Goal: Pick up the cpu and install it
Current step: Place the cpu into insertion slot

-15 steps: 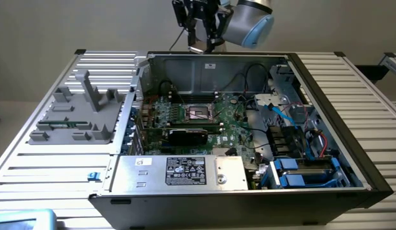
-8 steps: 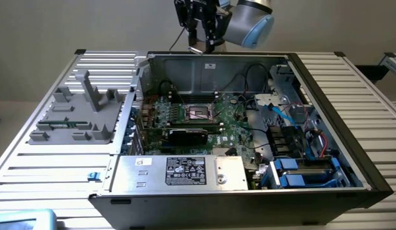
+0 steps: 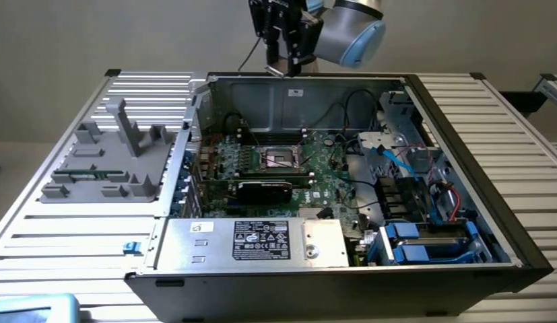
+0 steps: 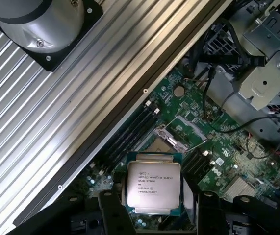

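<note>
The hand is clenched on the cpu: its two black fingers press against opposite edges of the chip, which sits flat between them with its printed silver top facing the wrist camera and a thin green rim showing around it. In the exterior view the hand hangs on the arm in the air, over the far wall of the open computer case and well clear of everything inside. Below it lies the motherboard, and near its middle the socket stands open with its metal frame lifted; the wrist view shows the same socket just past the chip's edge. A black card lies on the board beside the socket, and a labelled power supply fills the case's near side. The case rests on a slatted metal counter, with a grey fixture on the exterior view's left.
</note>
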Controlling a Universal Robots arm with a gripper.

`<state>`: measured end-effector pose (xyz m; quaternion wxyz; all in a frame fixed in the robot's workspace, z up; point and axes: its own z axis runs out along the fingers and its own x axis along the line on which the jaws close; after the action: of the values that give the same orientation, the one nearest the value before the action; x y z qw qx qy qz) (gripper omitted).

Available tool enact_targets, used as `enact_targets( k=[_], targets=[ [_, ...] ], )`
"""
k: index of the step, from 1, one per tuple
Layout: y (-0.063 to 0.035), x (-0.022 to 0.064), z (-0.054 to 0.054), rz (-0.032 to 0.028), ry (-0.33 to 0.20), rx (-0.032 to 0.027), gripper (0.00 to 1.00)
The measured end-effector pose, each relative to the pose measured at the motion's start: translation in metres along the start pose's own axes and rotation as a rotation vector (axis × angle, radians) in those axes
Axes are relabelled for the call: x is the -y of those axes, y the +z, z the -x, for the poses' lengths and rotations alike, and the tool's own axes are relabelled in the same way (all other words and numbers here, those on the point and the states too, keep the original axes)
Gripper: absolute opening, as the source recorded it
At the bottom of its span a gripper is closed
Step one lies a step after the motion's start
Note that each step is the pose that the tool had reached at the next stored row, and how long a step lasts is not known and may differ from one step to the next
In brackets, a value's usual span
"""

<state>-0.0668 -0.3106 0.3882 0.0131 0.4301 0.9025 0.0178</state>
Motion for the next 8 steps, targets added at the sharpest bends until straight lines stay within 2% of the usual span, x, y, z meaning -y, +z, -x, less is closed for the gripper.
enact_targets(
  k=[3,8],
  targets=[
    [0.0001,0.0,0.0,-0.002,0.043,0.0006,0.55],
    [0.0001,0.0,0.0,-0.0161,0.099,-0.0076,0.55]
  ],
)
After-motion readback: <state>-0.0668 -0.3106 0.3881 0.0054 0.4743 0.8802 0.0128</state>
